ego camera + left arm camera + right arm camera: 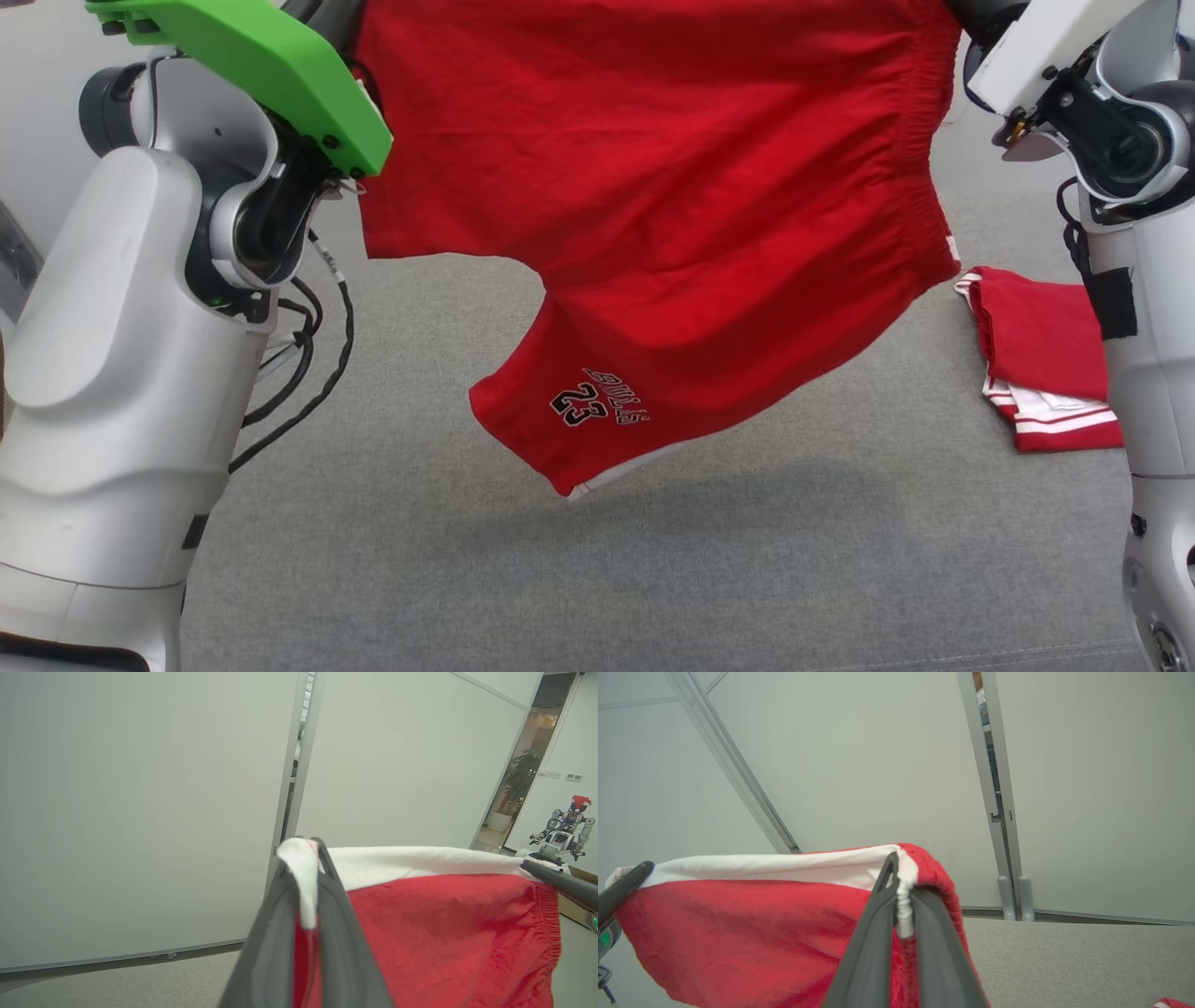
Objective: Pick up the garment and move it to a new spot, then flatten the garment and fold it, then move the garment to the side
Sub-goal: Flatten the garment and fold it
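A folded garment (1036, 345) lies on the carpet (653, 579), right. The left gripper (303, 847) and right gripper (901, 870) clamp the red shorts (672, 187) aloft: long axis left-right, waistband right.

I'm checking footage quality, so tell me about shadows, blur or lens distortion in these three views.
Head view: even light, red shorts cast a faint soft shadow on the carpet, print sharp. Left wrist view: wide lens slants the door frame, no glare. Right wrist view: wall strip leans likewise, background crisp.
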You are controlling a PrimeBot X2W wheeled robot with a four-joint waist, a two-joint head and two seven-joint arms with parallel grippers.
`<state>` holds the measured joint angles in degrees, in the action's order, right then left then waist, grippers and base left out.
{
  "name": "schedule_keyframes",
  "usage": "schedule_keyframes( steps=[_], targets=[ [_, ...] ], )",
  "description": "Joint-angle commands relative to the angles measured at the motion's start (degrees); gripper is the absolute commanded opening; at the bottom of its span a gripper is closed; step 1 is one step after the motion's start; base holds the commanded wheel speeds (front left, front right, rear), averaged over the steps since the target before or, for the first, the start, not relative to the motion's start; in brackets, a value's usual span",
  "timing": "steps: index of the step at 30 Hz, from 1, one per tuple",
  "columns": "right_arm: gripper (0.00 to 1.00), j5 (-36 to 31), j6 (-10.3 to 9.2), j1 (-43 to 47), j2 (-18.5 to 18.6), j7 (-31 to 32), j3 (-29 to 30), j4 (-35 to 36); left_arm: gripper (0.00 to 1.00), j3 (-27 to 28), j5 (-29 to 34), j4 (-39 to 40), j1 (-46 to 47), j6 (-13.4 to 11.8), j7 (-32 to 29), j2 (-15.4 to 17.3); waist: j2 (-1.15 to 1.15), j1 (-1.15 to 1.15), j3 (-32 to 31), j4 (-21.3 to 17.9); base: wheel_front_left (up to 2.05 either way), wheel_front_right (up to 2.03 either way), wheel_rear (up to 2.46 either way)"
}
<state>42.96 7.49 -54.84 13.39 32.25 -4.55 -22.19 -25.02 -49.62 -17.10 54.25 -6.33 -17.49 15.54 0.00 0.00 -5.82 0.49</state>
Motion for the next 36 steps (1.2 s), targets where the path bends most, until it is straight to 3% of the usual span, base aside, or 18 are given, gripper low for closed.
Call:
schedule_keyframes(
  steps=[1, 6, 10, 15, 18, 21, 26, 36],
  targets=[
    [0.00, -0.91, -0.01, -0.61, -0.42, 0.36, 0.20, -0.63, 0.00, 0.14, 0.24, -0.83, 1.05, -0.56, -0.48, 0.72, 0.00, 0.00, 0.98, 0.44, 0.00, 0.00, 0.00],
    [0.00, -5.33, -0.01, -3.45, -2.39, -1.55, -0.44, -4.45, 0.00, -0.15, 1.32, -5.61, 3.89, -1.91, -0.86, 0.35, 0.00, 0.00, 4.66, 1.10, 0.00, 0.00, 0.00],
    [0.00, -10.32, -0.02, -8.90, -3.49, -6.98, -1.66, -8.67, 0.00, -0.95, 3.71, -10.54, 9.55, -2.24, 0.85, -0.57, 0.00, 0.00, 9.52, 1.85, 0.00, 0.00, 0.00],
    [0.00, -16.71, -0.03, -18.24, -4.42, -17.58, -3.48, -14.52, 0.00, -0.46, 8.31, -16.45, 20.18, -3.29, 9.39, -2.65, 0.00, 0.00, 17.33, 3.22, 0.00, 0.00, 0.00],
    [0.00, -20.22, -0.03, -24.42, -4.67, -26.23, -4.82, -17.91, 0.00, -0.03, 11.27, -19.61, 26.69, -3.66, 17.61, -4.03, 0.00, 0.00, 21.88, 4.06, 0.00, 0.00, 0.00],
    [0.00, -23.71, -0.04, -29.05, -4.10, -34.56, -5.52, -22.12, 0.00, 0.36, 12.46, -23.13, 30.50, -2.70, 25.09, -6.30, 0.00, 0.00, 25.69, 5.21, 0.00, 0.00, 0.00],
    [0.00, -25.68, -0.05, -32.95, -3.98, -41.62, -4.29, -29.42, 0.00, 0.58, 12.15, -28.88, 33.29, -0.77, 30.33, -8.86, 0.00, 0.00, 28.74, 6.74, 0.00, 0.00, 0.00],
    [0.00, -27.68, -0.06, -38.38, -4.40, -45.79, -4.84, -41.39, 0.00, -0.82, 12.68, -39.15, 37.88, 2.68, 32.38, -11.62, 0.00, 0.00, 33.10, 7.13, 0.00, 0.00, 0.00]
  ],
)
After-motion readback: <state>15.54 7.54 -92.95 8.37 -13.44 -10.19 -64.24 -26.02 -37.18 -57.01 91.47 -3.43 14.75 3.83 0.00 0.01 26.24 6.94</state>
